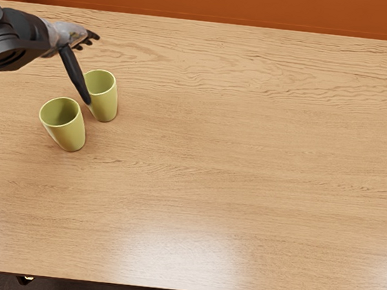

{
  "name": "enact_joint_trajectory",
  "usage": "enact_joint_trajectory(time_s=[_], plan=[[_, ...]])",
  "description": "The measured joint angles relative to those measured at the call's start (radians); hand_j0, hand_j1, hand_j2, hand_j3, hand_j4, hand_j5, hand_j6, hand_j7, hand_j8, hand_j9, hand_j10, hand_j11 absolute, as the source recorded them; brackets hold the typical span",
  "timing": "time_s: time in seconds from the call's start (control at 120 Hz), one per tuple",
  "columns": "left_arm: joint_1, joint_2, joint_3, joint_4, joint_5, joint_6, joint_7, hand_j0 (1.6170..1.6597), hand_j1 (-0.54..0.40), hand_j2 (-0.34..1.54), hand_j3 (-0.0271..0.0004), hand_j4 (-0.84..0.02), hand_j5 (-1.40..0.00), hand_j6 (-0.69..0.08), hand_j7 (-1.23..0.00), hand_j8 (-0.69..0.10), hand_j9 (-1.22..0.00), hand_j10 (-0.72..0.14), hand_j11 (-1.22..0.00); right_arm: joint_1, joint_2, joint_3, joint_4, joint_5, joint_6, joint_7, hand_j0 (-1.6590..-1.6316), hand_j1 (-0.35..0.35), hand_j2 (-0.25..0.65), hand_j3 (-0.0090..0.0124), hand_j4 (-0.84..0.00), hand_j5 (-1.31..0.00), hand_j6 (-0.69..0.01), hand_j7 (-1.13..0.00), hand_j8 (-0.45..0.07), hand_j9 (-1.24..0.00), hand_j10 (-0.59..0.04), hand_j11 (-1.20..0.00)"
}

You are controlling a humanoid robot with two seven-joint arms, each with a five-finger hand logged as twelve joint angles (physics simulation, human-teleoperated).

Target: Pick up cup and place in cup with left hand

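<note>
Nearer cup (70,133): yellow-green, upright on the tabletop (245,178), wider at the mouth than at the base; its inside shows. This is the landmark for the places below.
Farther cup (106,102): the same colour and a similar tapered shape, also upright, behind the nearer cup and a little to the picture's right. The 2 cups stand side by side, each on its own base; whether their sides touch I cannot tell.
Left hand (68,34): behind the nearer cup, on the far side of both rims as the picture shows it; pale at the back, dark at the digits. It is apart and holds nothing.
Thumb (75,75): long and black, stretched away from the rest of the hand, slanting toward the nearer cup; its tip overlaps the left side of the farther cup in the picture. Contact there I cannot tell.
Fingers (91,35): dark, pointing to the picture's right, well away from the thumb tip; partly hidden, so I cannot count all of them.
Left arm (14,39): black, coming in from the picture's left edge, behind the nearer cup.
Tabletop: light wood grain, under the nearer cup and far out to its right, with pale glare in front.
Wall (229,2): orange, beyond the tabletop's back edge, well behind the nearer cup.
</note>
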Motion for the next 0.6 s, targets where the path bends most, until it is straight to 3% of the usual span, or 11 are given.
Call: enact_joint_trajectory(time_s=[0.267,0.6], plan=[[0.015,-0.075,0.000,0.059,0.030,-0.001,0.000,1.6581,0.349,0.00,0.0000,-0.003,0.00,-0.004,0.00,-0.004,0.00,-0.003,0.00,0.000,0.000,0.000,0.000,0.000,0.000,0.001,-1.6581,-0.314,-0.006,0.0000,-0.029,-0.04,-0.030,-0.04,-0.029,-0.04,-0.029,-0.04],[0.045,-0.106,0.001,0.111,0.048,0.000,0.000,1.6581,0.349,0.00,0.0000,-0.003,0.00,-0.004,0.00,-0.004,0.00,-0.003,0.00,0.000,0.000,0.000,0.000,0.000,0.000,0.002,-1.6581,-0.314,-0.006,0.0000,-0.029,-0.04,-0.030,-0.04,-0.029,-0.04,-0.029,-0.04]])
